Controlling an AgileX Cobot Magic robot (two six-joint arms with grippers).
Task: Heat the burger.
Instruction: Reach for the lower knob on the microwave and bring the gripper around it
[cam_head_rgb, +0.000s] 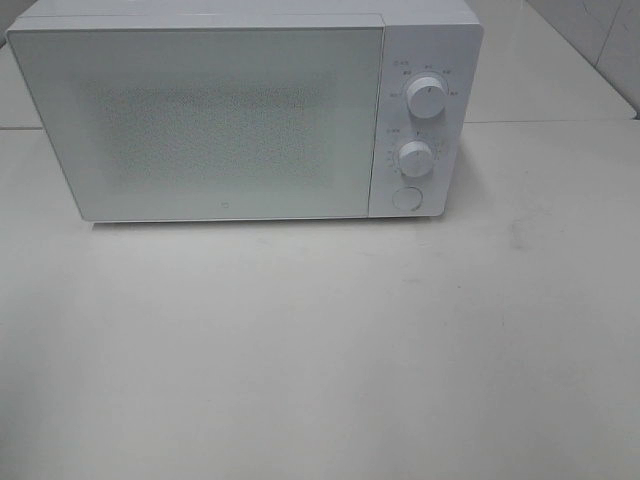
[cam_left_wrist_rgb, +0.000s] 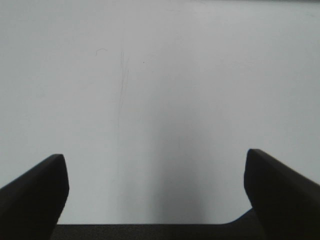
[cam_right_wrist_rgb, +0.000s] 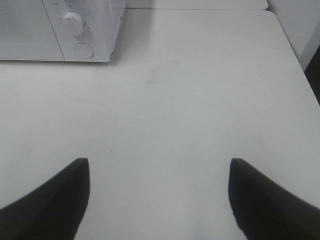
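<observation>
A white microwave (cam_head_rgb: 245, 110) is seen standing at the far side of a pale table (cam_head_rgb: 320, 350). Its door (cam_head_rgb: 200, 125) is shut flush against the body. The door panel is covered by a fine speckled pattern, so what lies inside cannot be made out. To the right of the door, two white knobs are set one above the other: the upper knob (cam_head_rgb: 426, 97) and the lower knob (cam_head_rgb: 415, 158). A round button (cam_head_rgb: 406, 197) is placed just beneath them.

The burger is not shown in any view. Whether it sits behind the shut door cannot be told.

The left gripper (cam_left_wrist_rgb: 155, 167) is held above a bare stretch of the pale surface. Its dark fingers (cam_left_wrist_rgb: 35, 195) are spread wide apart, and nothing is held between them. The right gripper (cam_right_wrist_rgb: 159, 167) is likewise spread wide with nothing in its grasp, above the table and well apart from the microwave. In the right wrist view, the microwave's control corner, with the lower knob and the button, is seen beyond the spread fingers.
</observation>
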